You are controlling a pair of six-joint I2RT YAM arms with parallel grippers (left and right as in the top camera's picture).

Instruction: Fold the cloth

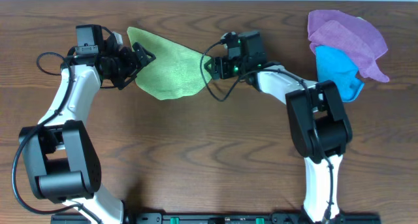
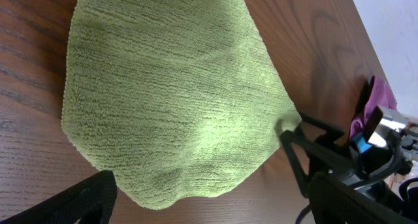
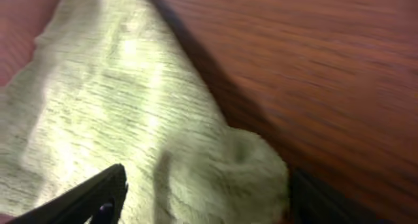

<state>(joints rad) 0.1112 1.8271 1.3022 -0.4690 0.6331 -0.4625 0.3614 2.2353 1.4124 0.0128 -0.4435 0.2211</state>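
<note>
The yellow-green cloth lies spread on the wooden table between my two grippers, with one layer folded so that it tapers to a point on the right. My left gripper is open at the cloth's left edge. In the left wrist view the cloth fills the middle of the frame and its near edge lies between the spread jaws. My right gripper is at the cloth's right corner. In the right wrist view that bunched corner sits between the open jaws; the view is blurred.
A purple cloth and a bright blue cloth lie piled at the table's back right, beside the right arm. The right gripper's fingers also show in the left wrist view. Bare wood lies in front of the cloth.
</note>
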